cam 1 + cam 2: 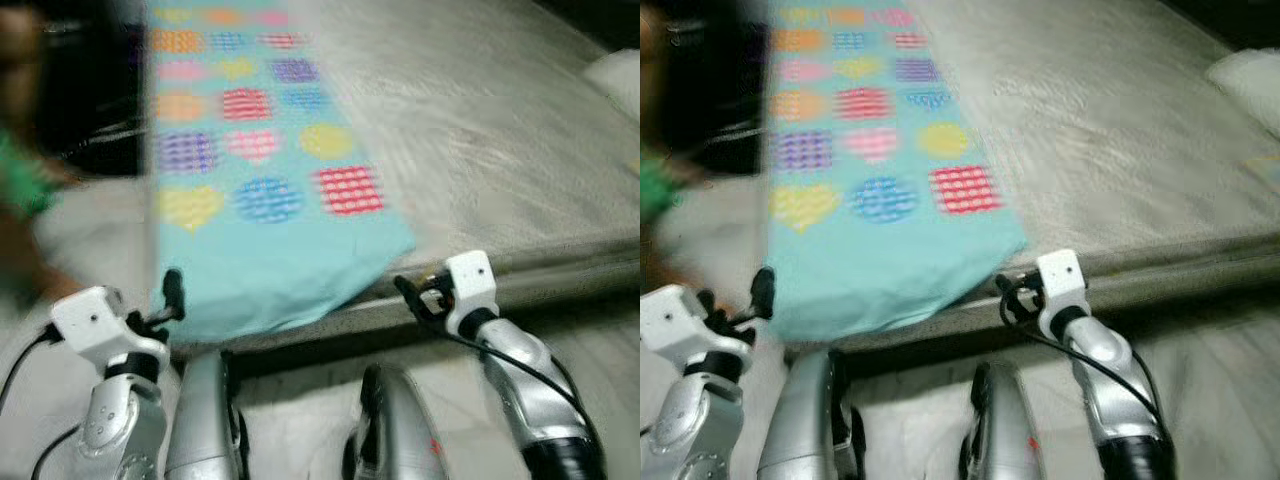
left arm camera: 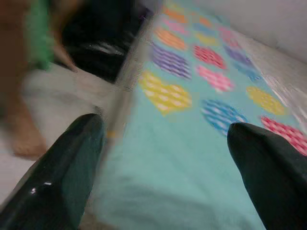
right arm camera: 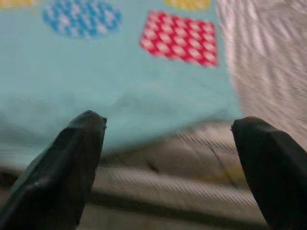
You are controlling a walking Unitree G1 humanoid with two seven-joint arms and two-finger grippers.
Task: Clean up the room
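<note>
A light blue blanket printed with coloured hearts, circles and squares lies along the left part of a bed with a grey-white cover. Its near end hangs slightly over the bed's front edge. My left gripper is held low at the blanket's near left corner, open, and its wrist view shows the blanket between the spread fingers. My right gripper stands open at the bed's front edge, just right of the blanket's near right corner. Neither holds anything.
A person with bare legs, next to something green, stands blurred at the left beside the bed. A dark object lies on the floor at the left. A white pillow rests at the bed's far right. Pale floor lies below the bed edge.
</note>
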